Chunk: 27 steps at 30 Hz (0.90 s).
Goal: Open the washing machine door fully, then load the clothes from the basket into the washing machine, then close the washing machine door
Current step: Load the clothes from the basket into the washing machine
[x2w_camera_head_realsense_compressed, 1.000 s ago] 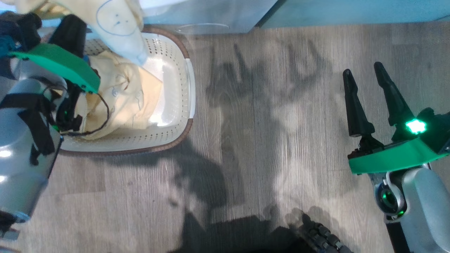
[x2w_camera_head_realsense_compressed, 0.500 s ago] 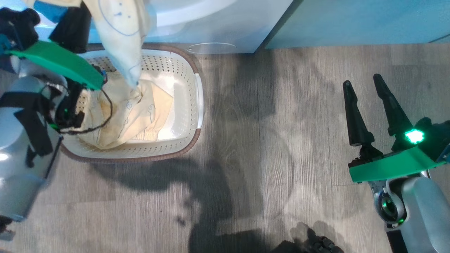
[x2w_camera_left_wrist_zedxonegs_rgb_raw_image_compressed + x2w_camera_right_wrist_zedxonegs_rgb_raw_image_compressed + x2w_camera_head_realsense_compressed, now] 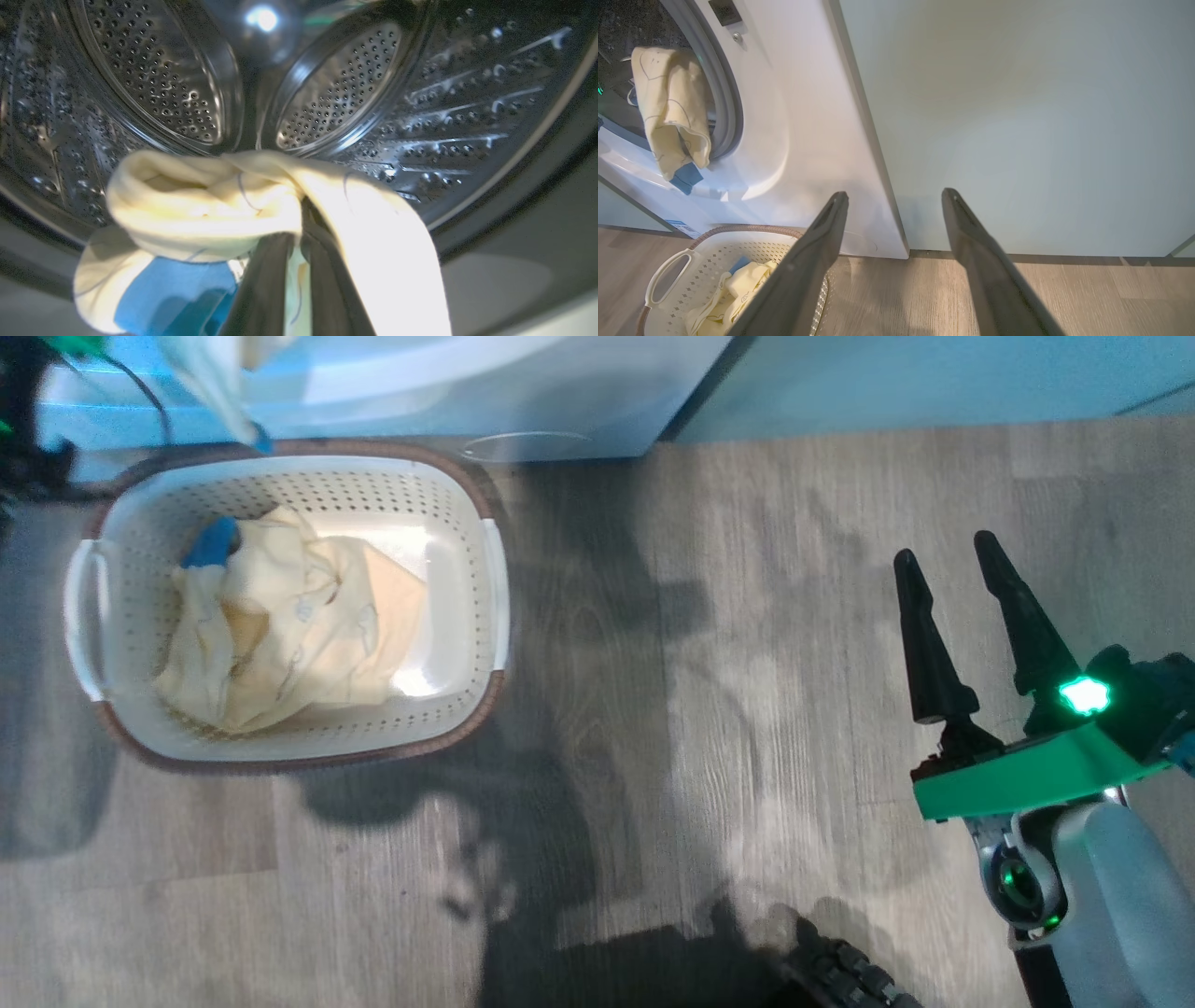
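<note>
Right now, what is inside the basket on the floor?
The basket holds crumpled pale yellow clothes with a blue patch, heaped toward the head view's left; its floor at the right is bare. What lies beneath the heap is covered.

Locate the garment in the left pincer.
In the left wrist view the garment hangs from the left pincer before the drum; right wrist view, upper left, by the grey ring.

Light from overhead throws dark, soft-edged shadows across the wood floor (image 3: pixel 747 616) in the head view, and glare whitens the bottom of the basket (image 3: pixel 495 588). Inside the dim drum (image 3: pixel 154 70) a bright spot glints; the near garment (image 3: pixel 205 205) is overexposed and blurred.
</note>
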Available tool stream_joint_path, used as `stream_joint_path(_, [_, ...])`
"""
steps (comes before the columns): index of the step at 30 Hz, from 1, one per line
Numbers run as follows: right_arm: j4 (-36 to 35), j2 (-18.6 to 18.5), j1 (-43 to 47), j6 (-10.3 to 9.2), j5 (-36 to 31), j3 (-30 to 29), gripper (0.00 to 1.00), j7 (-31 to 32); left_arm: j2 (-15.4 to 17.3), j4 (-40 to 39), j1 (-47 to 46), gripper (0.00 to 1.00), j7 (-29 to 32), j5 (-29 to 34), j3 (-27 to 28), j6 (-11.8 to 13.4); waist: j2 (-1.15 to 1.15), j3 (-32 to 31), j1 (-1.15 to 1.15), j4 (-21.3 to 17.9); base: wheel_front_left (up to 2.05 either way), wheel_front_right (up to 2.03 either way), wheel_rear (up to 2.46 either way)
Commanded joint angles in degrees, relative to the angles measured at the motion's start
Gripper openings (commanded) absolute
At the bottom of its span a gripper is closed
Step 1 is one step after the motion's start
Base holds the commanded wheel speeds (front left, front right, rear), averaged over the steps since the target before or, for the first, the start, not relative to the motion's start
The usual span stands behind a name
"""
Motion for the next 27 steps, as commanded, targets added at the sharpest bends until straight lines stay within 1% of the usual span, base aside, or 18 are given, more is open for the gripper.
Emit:
stream_joint_path(1, [-1.5,0.03,-0.23,0.02,0.52,1.09,1.0,-0.55,3.84,-0.66,-3.28,0.0,0.28,-0.33,1.54,-0.05,0.0,0.91,0.0,-0.94,0.0,0.0,0.0])
stream_joint_path(4, [-1.64,0.42,-0.75,0.02,0.83,1.53,1.0,-0.55,4.86,2.5,-7.79,0.0,1.33,-0.67,0.44,-0.05,0.0,2.11,0.0,-2.14,0.0,0.0,0.0])
stream_joint_path(9, [-1.69,0.74,-1.56,0.02,1.42,2.12,1.0,-0.55,4.74,9.19,-15.36,0.0,2.09,-0.77,0.01,-0.05,0.0,4.32,0.0,-3.98,0.0,0.0,0.0])
stream_joint_path(15, [-2.02,0.82,-2.37,0.02,2.75,2.62,1.0,-0.55,3.26,17.18,-23.54,0.0,1.43,0.69,-0.41,0.04,0.0,7.09,0.0,-5.49,0.0,0.0,0.0])
stream_joint_path(19, [-2.06,0.83,-2.88,0.02,2.74,2.85,1.0,-0.55,1.96,21.43,-28.54,0.0,-0.03,1.82,-0.55,0.68,0.0,8.93,0.0,-5.87,0.0,0.0,0.0])
stream_joint_path(22, [-2.2,0.83,-3.31,0.02,2.54,3.0,1.0,-0.55,1.01,23.94,-31.65,0.0,-1.4,2.55,-0.5,1.0,0.0,10.13,0.0,-5.99,0.0,0.0,0.0])
stream_joint_path(27, [-2.27,0.83,-4.08,0.02,2.02,2.98,1.0,-0.55,-0.11,26.43,-36.04,0.0,-3.03,3.91,-0.32,0.84,0.0,12.03,0.0,-5.89,0.0,0.0,0.0])
